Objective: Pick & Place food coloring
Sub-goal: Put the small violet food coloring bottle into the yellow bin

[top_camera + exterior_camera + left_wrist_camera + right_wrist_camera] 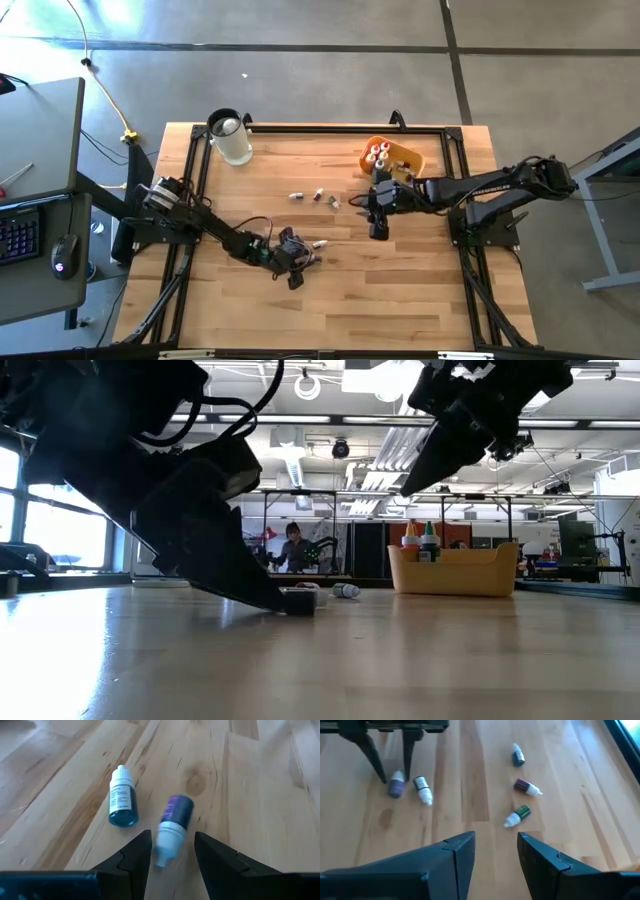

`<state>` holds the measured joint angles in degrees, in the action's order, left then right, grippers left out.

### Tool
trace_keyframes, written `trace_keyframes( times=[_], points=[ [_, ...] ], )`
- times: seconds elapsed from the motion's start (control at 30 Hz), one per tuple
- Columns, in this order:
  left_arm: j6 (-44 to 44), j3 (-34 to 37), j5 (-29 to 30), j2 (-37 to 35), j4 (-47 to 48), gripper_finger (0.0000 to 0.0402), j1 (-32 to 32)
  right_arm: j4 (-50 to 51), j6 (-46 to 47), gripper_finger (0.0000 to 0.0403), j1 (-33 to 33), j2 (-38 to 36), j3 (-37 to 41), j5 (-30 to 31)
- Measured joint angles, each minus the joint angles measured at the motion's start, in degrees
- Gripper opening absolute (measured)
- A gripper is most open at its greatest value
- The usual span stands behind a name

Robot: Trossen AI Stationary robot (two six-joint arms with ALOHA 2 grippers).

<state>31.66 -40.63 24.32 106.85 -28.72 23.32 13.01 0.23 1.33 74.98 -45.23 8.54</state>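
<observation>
Two bottles of food coloring on the table (pixel 400 290) at the left gripper (pixel 172 840): a purple bottle (pixel 177 812) lying flat, its white cap between the spread fingers and not yet clamped, and a dark blue bottle (pixel 122 802) just beside it, outside the fingers. Go for the purple one only. Centre the fingers on the cap or shoulder before closing, lower until the tips almost touch the wood, then close slowly. Round and smooth, so likely to roll or slip out if pinched off-centre. Avoid nudging the dark blue neighbour.

Lift straight up, then carry toward the orange-yellow tray (pixel 410 155) at the far right of the table, already holding several upright bottles (pixel 378 155). Set down gently among them without toppling any.

Right gripper (pixel 496 840) raised above the table near the tray, fingers apart and holding nothing, looking down on three more loose bottles (pixel 526 787) near mid-table. Leave clear room between the arms on the way to the tray.
</observation>
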Motion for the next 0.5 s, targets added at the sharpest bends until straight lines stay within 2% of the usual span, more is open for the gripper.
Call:
trace_keyframes(
  times=[0.33,0.5],
  points=[
    [-5.15,0.04,-0.72,0.39,-1.71,0.0150,-0.32,-0.04,-0.02,0.0140,2.26,0.00,0.00,0.07],
    [-5.94,0.06,-0.29,0.39,-1.56,0.0115,-0.86,-0.02,1.63,0.0140,2.60,0.00,0.00,0.07]
  ],
)
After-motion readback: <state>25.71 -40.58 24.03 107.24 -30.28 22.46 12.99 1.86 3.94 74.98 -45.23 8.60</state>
